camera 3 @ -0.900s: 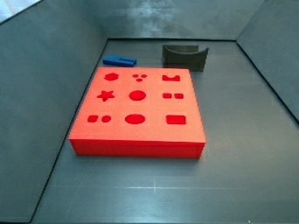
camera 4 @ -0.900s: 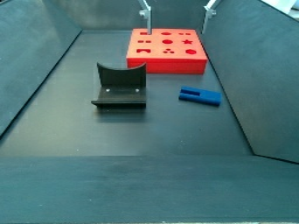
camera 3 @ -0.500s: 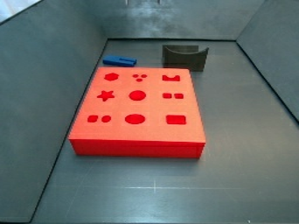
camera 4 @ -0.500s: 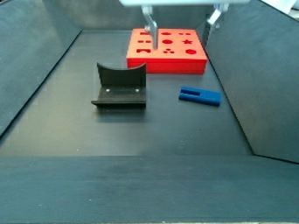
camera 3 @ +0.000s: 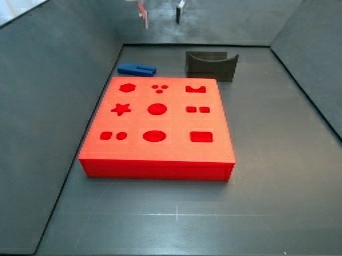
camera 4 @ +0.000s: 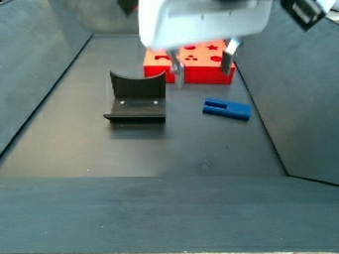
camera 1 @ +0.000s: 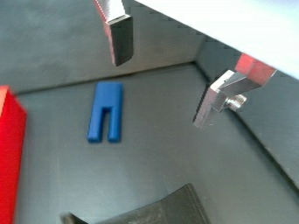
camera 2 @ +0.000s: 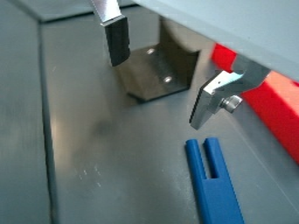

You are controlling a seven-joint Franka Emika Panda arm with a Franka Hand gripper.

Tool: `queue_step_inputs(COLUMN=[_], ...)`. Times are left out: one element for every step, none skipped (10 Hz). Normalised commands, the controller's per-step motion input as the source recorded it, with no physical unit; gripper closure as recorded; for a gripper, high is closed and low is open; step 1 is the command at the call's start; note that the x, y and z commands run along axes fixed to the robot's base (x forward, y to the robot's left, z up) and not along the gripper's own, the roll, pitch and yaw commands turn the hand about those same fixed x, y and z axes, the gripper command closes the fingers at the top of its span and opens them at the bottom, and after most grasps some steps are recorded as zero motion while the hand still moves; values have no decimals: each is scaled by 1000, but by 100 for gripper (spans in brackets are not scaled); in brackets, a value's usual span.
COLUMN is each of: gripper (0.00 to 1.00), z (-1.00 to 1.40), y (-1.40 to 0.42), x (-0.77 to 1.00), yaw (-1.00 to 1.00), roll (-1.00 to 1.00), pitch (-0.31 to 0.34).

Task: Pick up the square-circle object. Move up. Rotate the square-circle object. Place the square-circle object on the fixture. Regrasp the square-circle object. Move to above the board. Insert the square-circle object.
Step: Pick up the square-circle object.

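Observation:
The square-circle object (camera 3: 136,70) (camera 4: 225,109) is a small blue forked block lying flat on the floor, between the board and a side wall. Both wrist views show it (camera 1: 105,112) (camera 2: 214,184) below and off to one side of the fingers. My gripper (camera 1: 160,92) (camera 2: 158,92) hangs open in the air with nothing between its fingers. In a side view it (camera 4: 199,67) is above the floor in front of the red board (camera 4: 192,75) (camera 3: 158,125). The fixture (camera 4: 137,99) (camera 3: 211,63) (camera 2: 158,70) stands empty.
Grey walls close in the floor on all sides. The board's edge (camera 1: 10,166) (camera 2: 274,96) shows in both wrist views. A curved part of the fixture (camera 1: 152,210) shows in a wrist view. The gripper (camera 3: 160,12) is at the frame's top in a side view.
The gripper has come down and nearer to the blue object and the fixture, still open. The object, fixture and board have not moved.

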Motion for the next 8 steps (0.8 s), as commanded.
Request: queue_step_inputs(gripper=[0, 0, 0, 0, 0, 0, 0, 0], z=[-503, -451, -360, -426, -486, -417, -266, -291], y=[-274, -309, -391, -366, -343, -323, -326, -260], x=[0, 0, -46, -51, -51, -71, -91, -249], yaw=[863, 843, 777, 837, 891, 906, 871, 831], roll=[0, 0, 0, 37, 79, 66, 11, 3], pitch=[11, 0, -10, 0, 0, -19, -59, -104])
